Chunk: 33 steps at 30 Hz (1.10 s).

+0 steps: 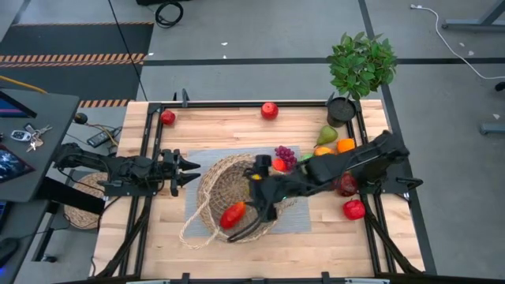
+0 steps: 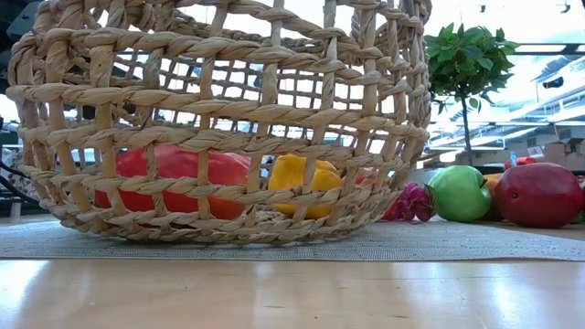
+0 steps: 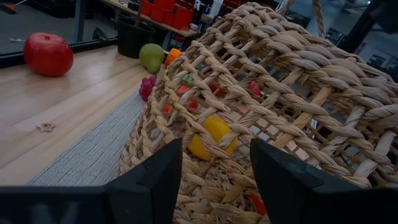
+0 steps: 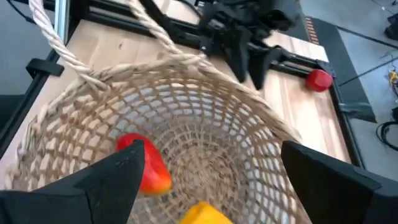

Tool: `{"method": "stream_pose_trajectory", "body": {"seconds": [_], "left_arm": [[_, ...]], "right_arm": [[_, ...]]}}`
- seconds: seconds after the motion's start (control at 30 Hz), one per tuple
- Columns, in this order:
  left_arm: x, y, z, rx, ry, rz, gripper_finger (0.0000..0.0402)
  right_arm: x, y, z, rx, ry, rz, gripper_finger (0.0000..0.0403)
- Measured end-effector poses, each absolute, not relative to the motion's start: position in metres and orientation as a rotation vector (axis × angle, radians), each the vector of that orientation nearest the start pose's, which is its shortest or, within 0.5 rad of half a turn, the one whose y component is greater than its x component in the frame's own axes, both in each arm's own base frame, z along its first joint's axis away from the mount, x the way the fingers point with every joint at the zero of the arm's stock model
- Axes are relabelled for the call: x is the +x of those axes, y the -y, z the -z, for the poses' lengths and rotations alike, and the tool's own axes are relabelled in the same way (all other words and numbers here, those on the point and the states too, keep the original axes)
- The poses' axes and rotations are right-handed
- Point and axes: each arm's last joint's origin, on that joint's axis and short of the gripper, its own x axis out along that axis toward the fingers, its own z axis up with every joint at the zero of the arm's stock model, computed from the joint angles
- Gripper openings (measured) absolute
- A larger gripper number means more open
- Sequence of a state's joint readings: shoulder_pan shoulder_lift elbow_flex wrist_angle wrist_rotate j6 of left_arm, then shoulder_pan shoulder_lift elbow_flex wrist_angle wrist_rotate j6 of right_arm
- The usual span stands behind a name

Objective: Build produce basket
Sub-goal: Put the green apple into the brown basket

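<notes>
Much of the round tan woven wicker basket (image 1: 229, 193) is covered in the high view by the right arm, and its top is cut off in the low view. It stands on a grey woven mat (image 1: 201, 162) in the middle of the light wooden table (image 1: 237, 130). Through the weave in the low view a red-orange mango (image 2: 174, 178) and a yellow pepper (image 2: 297, 183) are seen inside, partly masked by the wicker strands. What else lies in the basket cannot be made out; small red shapes show through the weave in the left wrist view but cannot be identified.

The right gripper (image 1: 254, 207) is held above the basket's opening, its fingers (image 4: 112, 177) spread wide with nothing between them; no contact with the mango or the pepper is seen.

The left gripper (image 1: 189, 170) is placed just beside the basket's left wall. From overhead its fingers (image 3: 152, 183) look partly open, and nothing is held; in its own wrist view the two tips appear apart against the wicker, and touch with the wall cannot be told.

Near the right edge lie purple grapes (image 1: 285, 153), a green pear (image 1: 327, 136), an orange (image 1: 346, 145) and two red apples (image 1: 354, 209), one half hidden under the arm. Two further red apples (image 1: 270, 110) lie along the far edge, and a leafy green potted plant (image 1: 361, 67) stands at the far right corner.
</notes>
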<state>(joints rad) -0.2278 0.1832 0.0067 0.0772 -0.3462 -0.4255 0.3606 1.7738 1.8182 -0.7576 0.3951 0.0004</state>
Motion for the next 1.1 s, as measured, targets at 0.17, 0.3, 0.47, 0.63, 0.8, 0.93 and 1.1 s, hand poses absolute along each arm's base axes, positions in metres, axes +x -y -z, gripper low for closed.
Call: {"method": "stream_pose_trajectory", "body": {"seconds": [0.17, 0.3, 0.47, 0.63, 0.8, 0.93, 1.1], "left_arm": [[0.106, 0.014, -0.158, -0.397, -0.068, -0.137, 0.0195], [0.106, 0.015, -0.158, -0.397, -0.068, -0.137, 0.0197], [0.106, 0.014, -0.158, -0.397, -0.068, -0.137, 0.0193], [0.106, 0.015, -0.158, -0.397, -0.068, -0.137, 0.0197], [0.106, 0.015, -0.158, -0.397, -0.068, -0.136, 0.0198], [0.106, 0.015, -0.158, -0.397, -0.068, -0.137, 0.0194], [0.106, 0.015, -0.158, -0.397, -0.068, -0.137, 0.0195]], "right_arm": [[0.331, -0.109, -0.371, -0.261, -0.626, 0.088, 0.0380], [0.298, -0.089, -0.369, -0.211, -0.550, 0.114, 0.0380], [0.258, -0.064, -0.362, -0.127, -0.495, 0.164, 0.0380], [0.225, -0.050, -0.363, -0.055, -0.435, 0.170, 0.0380], [0.204, -0.043, -0.368, 0.001, -0.398, 0.183, 0.0380], [0.193, -0.040, -0.363, 0.003, -0.425, 0.193, 0.0380], [0.181, -0.033, -0.348, 0.029, -0.432, 0.270, 0.0380]]}}
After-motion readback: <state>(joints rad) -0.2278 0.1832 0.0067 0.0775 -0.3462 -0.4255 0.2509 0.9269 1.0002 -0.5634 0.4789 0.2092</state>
